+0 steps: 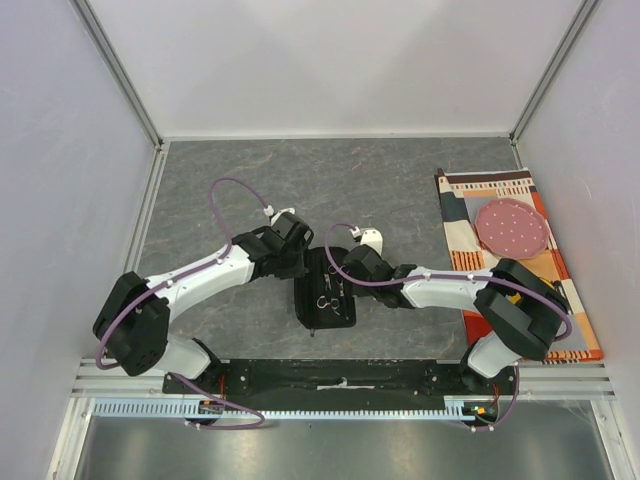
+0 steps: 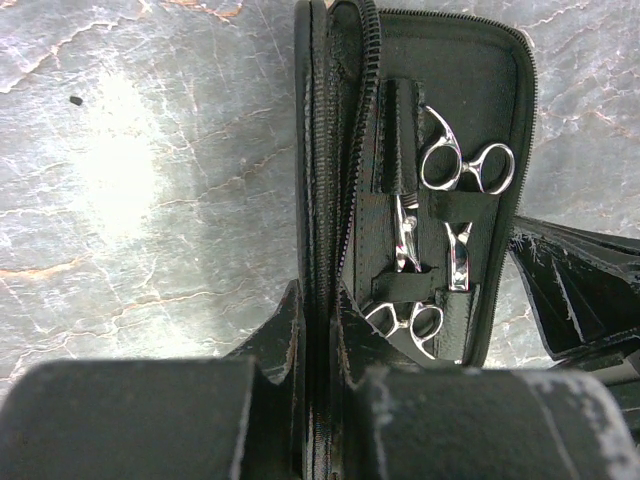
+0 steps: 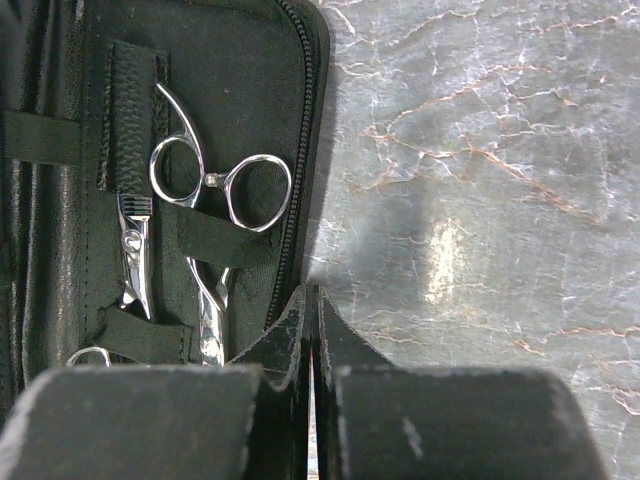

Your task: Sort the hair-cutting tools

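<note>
Seen from above, an open black pouch (image 1: 325,300) lies mid-frame on the grey counter (image 1: 400,190), with the left gripper (image 1: 299,268) and right gripper (image 1: 346,264) at its upper edges.

Left wrist view: the jaws are pinched on the pouch's zipped edge. Silver scissors (image 2: 465,168) are strapped inside, with a second pair (image 2: 405,320) below.

Right wrist view: the jaws are shut just beside the opposite edge, with the scissors at left.

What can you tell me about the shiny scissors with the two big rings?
The silver scissors look like polished metal, with two round finger rings and a curved hook beside one. They are closed and lie flat inside the open black pouch, with their shanks tucked under a black strap.
</note>
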Motion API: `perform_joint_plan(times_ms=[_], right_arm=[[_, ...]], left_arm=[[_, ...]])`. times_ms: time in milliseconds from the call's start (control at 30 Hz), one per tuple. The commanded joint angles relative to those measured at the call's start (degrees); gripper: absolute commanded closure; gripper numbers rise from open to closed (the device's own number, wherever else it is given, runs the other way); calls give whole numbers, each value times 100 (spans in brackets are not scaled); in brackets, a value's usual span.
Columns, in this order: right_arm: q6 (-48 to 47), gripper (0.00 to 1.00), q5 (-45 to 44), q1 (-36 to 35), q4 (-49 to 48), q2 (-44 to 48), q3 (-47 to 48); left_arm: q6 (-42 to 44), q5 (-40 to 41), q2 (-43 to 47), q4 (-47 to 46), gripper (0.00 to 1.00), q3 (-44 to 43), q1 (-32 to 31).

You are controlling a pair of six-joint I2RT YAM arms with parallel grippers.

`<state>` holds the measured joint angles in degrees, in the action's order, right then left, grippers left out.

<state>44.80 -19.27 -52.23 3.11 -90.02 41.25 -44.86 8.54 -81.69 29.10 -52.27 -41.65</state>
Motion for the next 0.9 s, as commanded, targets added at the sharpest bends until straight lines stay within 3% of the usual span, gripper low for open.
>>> perform_joint_plan(times_ms=[0, 100, 300, 433, 700, 800, 833, 867], right_arm=[[187, 100, 695, -15, -583, -262, -231], [231, 100, 784, -7, -637, -306, -276], [214, 100, 767, -15, -628, -236, -346], [214, 100, 810, -15, -654, -262, -390], [214, 100, 854, -7, -716, -271, -469], [205, 100, 881, -7, -742, -288, -478], [205, 100, 889, -7, -751, -297, -487], [205, 100, 916, -7, -760, -288, -487]], left_arm=[[171, 131, -75, -194, 98, -275, -19], [179, 87, -93, -221, 98, -293, -36], [232, 104, 48, -282, 87, -258, -36], [276, -18, 258, -614, 71, -30, -36], [338, -344, 689, -1056, 59, 209, -28], [329, -449, 725, -1126, 33, 235, -36], [312, -475, 794, -1196, 1, 313, -36], [294, -536, 847, -1370, 0, 375, -36]])
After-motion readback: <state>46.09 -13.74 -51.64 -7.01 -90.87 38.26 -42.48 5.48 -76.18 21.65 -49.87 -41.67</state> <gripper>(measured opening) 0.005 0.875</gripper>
